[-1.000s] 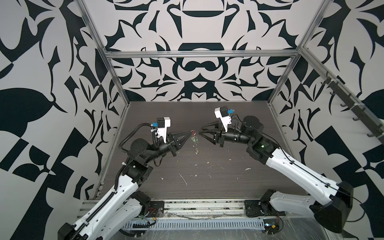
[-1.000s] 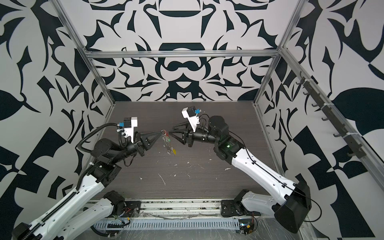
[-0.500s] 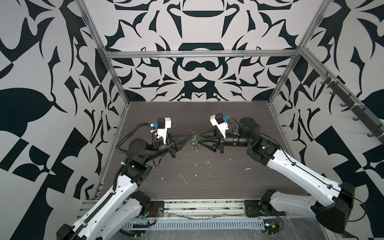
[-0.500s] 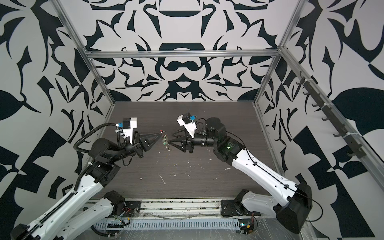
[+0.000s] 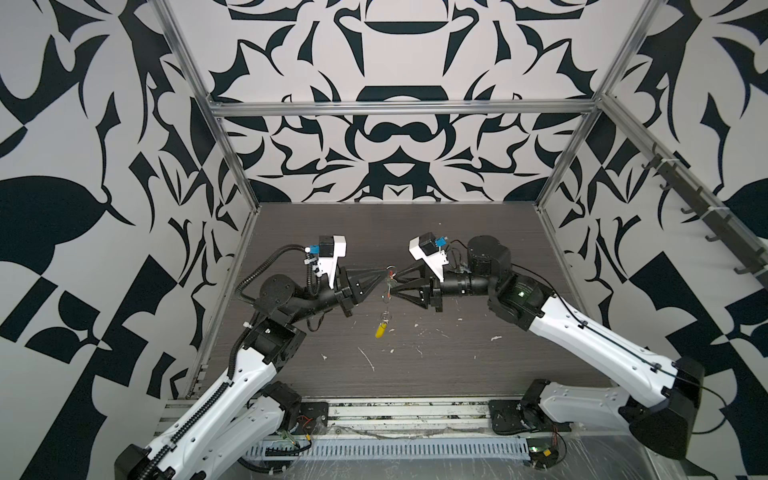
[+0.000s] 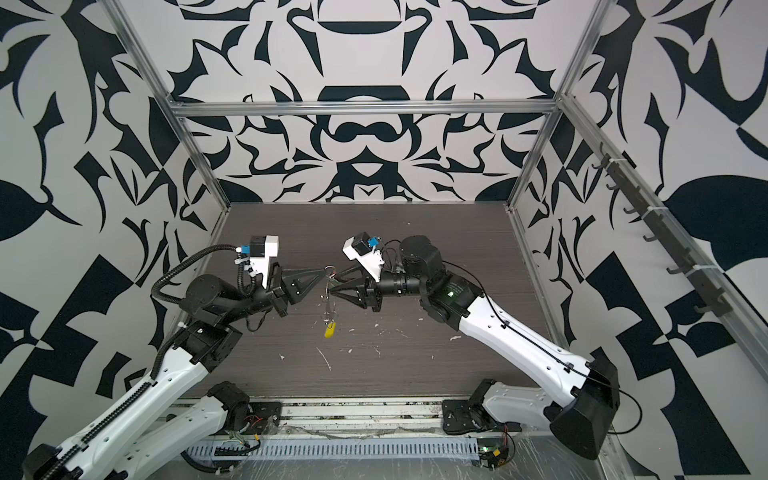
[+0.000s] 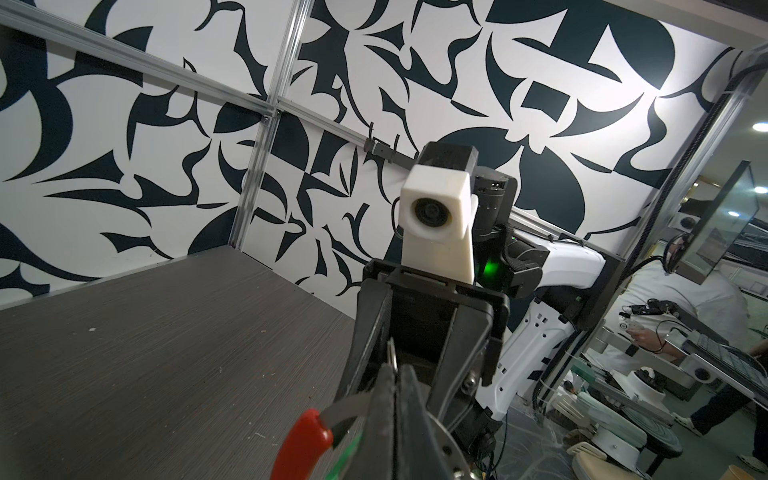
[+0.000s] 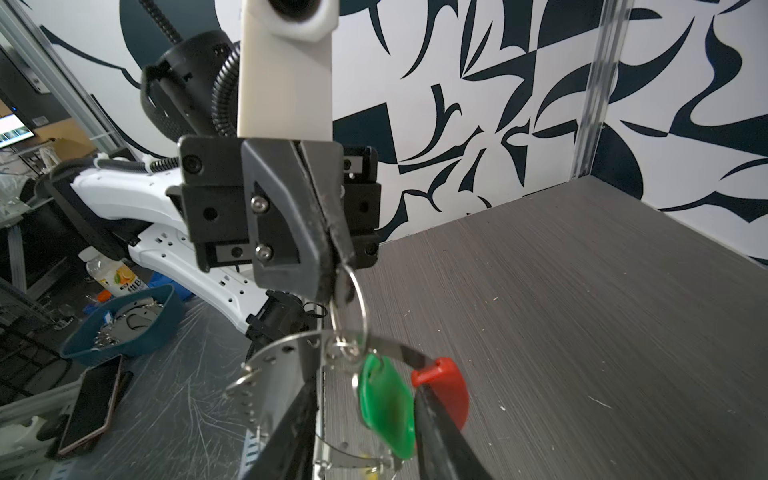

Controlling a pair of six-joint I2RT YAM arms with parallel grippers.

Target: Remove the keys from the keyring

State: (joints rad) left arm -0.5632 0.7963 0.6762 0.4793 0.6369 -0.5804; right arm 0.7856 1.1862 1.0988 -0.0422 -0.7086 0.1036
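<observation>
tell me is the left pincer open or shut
Shut: the left pincer has its jaws together, pinching a silver ring.

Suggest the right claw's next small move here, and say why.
Probably close the right claw on the green key: its tag hangs between the open jaws, while the shut left claw holds the keyring aloft, so a grip there should let it work the key off.

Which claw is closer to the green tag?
Right. The right claw straddles the green tag; the left claw, shut, pinches a small silver ring above it.
</observation>
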